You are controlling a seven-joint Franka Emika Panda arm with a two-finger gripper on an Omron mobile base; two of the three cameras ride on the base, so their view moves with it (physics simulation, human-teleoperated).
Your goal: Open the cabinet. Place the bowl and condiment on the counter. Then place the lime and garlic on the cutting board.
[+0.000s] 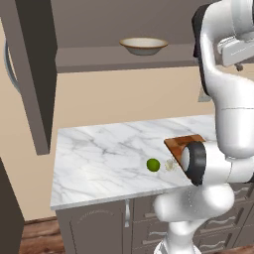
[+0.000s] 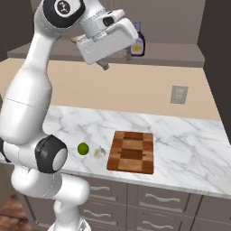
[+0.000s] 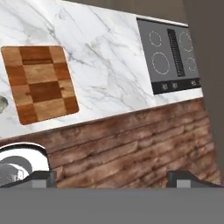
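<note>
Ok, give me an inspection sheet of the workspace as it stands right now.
Surface: counter of white marble, cutting board lying bare on it.
Job's things: cabinet door open; bowl and condiment on its shelf; lime and garlic side by side on the counter, left of the board.
Clutter: nothing seen.
Tool: tool open, empty, raised near the shelf.
Cables: nothing seen.
Surroundings: cooktop, wall outlet, wood floor.

Arm raised high, elbow folded, wrist tilted downward – gripper [image 3: 112,177] jaws spread wide apart, nothing between the fingertips [image 3: 41,177], hand held aloft
</note>
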